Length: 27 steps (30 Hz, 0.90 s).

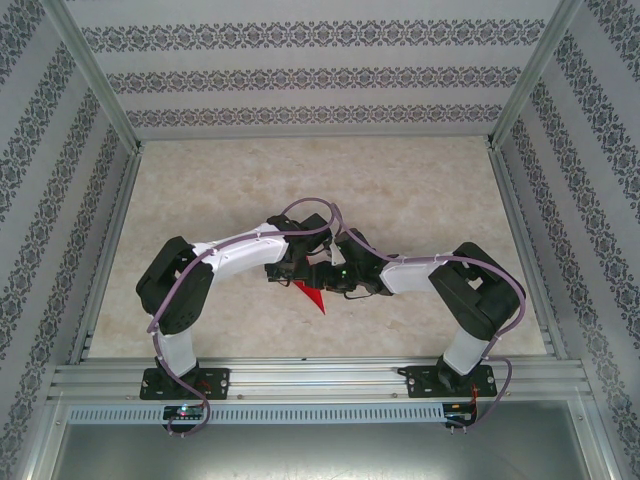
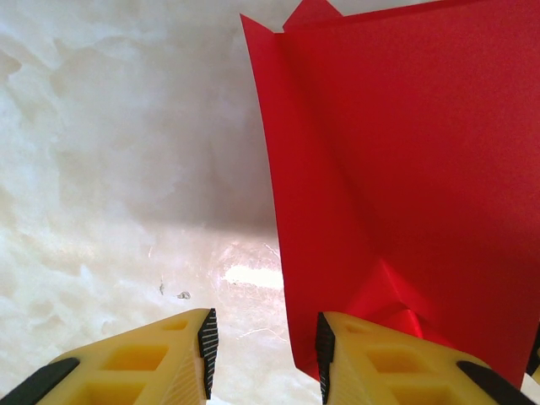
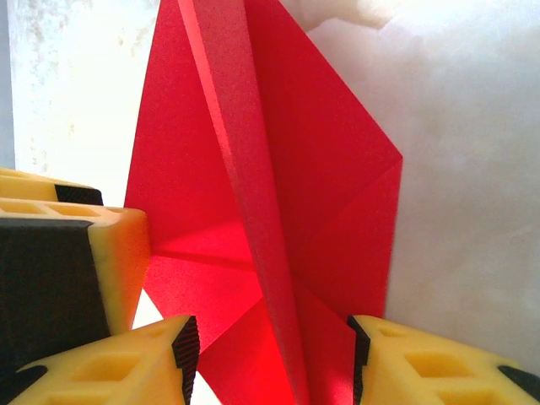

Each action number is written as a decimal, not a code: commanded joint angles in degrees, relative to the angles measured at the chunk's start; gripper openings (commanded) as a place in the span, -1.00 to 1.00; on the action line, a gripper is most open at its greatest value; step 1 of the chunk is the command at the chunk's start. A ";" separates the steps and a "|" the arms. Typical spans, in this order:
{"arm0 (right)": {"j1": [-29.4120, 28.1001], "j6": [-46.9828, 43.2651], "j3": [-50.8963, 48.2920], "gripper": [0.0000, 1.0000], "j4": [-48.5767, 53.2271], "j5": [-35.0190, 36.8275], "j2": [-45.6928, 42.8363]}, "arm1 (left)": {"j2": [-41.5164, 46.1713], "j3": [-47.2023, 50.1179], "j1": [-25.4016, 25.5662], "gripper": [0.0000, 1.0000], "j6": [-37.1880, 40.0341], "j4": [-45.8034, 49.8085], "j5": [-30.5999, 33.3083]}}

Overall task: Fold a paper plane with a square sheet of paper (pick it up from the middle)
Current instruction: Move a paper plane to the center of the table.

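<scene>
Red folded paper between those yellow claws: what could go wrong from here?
The thin red folded paper has a raised centre crease between the open jaws of the right gripper; closing off-line could flatten it crooked. In the left wrist view, only the paper's edge reaches between the fingers of the left gripper, so a pinch might miss or slip. Both grippers crowd close above the pale marbled table and could bump.

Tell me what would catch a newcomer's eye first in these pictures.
The folded red paper jumps out against the pale marbled table, lying near the middle under where the left arm and right arm meet. From the right wrist, its creased ridge runs up between open yellow jaws. From the left wrist, it covers the right side, with bare table between the open jaws.
</scene>
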<state>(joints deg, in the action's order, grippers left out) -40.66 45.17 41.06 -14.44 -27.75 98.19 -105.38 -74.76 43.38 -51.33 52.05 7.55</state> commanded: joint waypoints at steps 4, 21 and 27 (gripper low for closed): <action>-1.14 -2.85 -0.29 0.00 0.58 0.37 -0.45 | 2.02 0.48 -0.39 -0.21 -0.79 -0.98 0.33; -1.01 -4.69 -2.21 0.16 -2.42 -4.28 -2.22 | 2.03 0.75 -0.50 -0.21 -0.75 -1.24 0.21; -0.81 -5.70 -1.13 0.03 -0.43 -3.61 -1.00 | 2.55 1.20 -0.57 -0.20 -0.79 -1.61 0.10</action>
<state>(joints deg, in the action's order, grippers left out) -40.77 42.09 39.83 -15.64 -29.50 97.43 -104.51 -74.08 43.38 -51.33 52.01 7.53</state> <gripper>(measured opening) 0.526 0.398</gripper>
